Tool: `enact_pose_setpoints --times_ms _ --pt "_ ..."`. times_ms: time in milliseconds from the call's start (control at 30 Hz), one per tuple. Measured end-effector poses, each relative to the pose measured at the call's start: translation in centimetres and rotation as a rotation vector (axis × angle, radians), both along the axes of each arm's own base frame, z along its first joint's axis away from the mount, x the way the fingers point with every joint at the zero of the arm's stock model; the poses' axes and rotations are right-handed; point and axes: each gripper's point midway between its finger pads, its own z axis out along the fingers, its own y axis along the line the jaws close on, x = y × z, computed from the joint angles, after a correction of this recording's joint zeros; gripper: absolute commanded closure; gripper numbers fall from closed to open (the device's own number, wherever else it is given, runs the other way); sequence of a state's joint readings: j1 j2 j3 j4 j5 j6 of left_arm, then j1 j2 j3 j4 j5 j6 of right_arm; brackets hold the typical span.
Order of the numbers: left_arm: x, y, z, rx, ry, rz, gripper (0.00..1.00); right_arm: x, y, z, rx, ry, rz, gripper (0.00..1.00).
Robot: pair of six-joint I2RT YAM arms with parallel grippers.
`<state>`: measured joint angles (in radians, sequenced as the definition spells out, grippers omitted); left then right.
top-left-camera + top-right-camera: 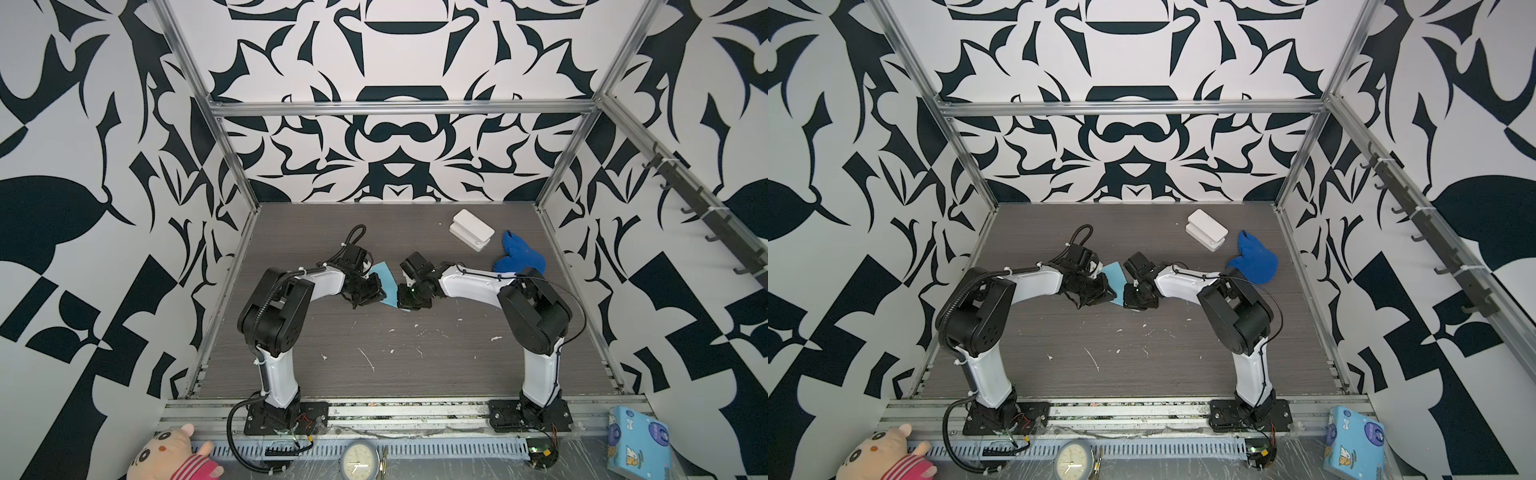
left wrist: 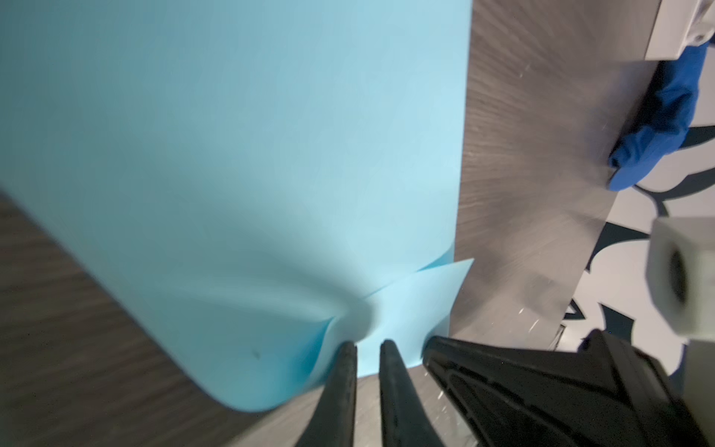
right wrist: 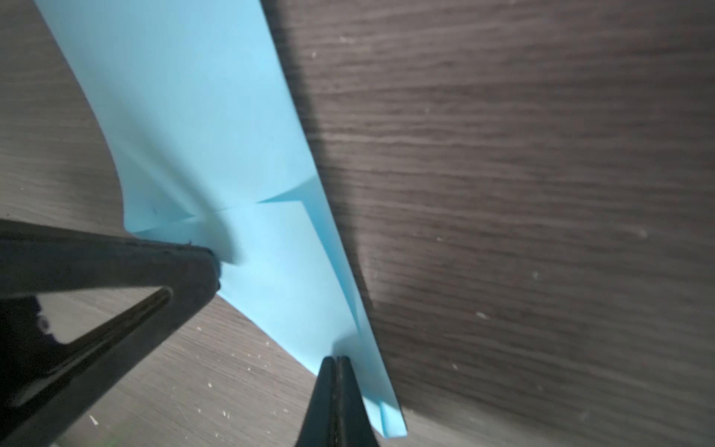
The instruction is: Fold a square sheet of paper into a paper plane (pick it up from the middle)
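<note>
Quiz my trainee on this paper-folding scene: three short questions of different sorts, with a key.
1. True or false: the right gripper is shut on the light-blue paper.
2. Which thing lies nearest the white box? A) blue cloth B) clock C) plush toy
3. Short answer: is the paper plain and flat, or does it carry folds?
Key: 1 true; 2 A; 3 it carries folds, with flaps showing in both wrist views.
</note>
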<state>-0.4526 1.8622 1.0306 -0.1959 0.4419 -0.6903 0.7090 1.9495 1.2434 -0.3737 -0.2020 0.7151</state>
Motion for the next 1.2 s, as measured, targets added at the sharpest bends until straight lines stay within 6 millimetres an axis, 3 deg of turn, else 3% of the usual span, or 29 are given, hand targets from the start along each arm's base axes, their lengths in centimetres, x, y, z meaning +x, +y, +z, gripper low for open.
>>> enact_pose_setpoints --times_ms 700,1067,1200 --pt "-1.1 1.2 -0.4 0.080 -0.043 -0.103 0.88 0.0 -0.2 -0.2 -0.028 0.023 0.003 1.00" --pt "-1.7 5.5 -0.5 0.132 -0.021 0.000 0.88 0.0 -0.2 -0.1 -0.030 0.027 -0.001 1.00" --pt "-1.4 6.3 0.4 0.141 -0.033 0.029 0.88 0.0 -0.2 -0.1 -0.030 0.027 -0.001 1.00"
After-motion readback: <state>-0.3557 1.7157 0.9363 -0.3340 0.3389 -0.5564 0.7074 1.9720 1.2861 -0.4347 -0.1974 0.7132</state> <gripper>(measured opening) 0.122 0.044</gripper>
